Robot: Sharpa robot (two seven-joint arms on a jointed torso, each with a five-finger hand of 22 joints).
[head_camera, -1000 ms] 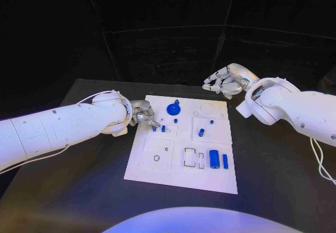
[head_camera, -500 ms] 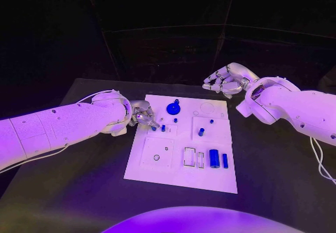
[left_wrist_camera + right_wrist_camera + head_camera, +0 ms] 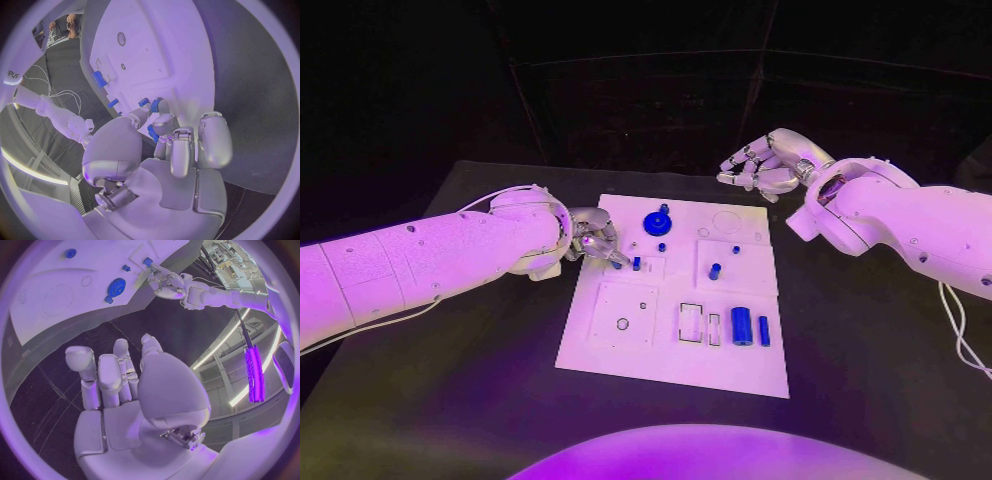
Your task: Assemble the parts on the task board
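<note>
My left robot hand (image 3: pixel 596 240) sits at the task board's (image 3: pixel 672 355) left edge, just beside a small blue part (image 3: pixel 152 133). Right robot hand (image 3: pixel 764 168) hovers curled and empty beyond the far edge, bare desk (image 3: pixel 877 340) around it. Blue parts (image 3: pixel 749 328) crowd the board's middle.

I'm seeing the left hand (image 3: pixel 594 240) sitting over the left edge of the task board (image 3: pixel 661 365), crowding the small blue pegs (image 3: pixel 636 264) just beside its fingertips. The round blue part (image 3: pixel 656 223) is standing near them, narrowing the far-left corner. The right hand (image 3: pixel 764 166) is hovering beyond the board's far right corner, apart from everything. Down the near half, 2 blue cylinders (image 3: pixel 750 327) are blocking the right side, while bare table (image 3: pixel 473 380) is lying open around the board.
</note>
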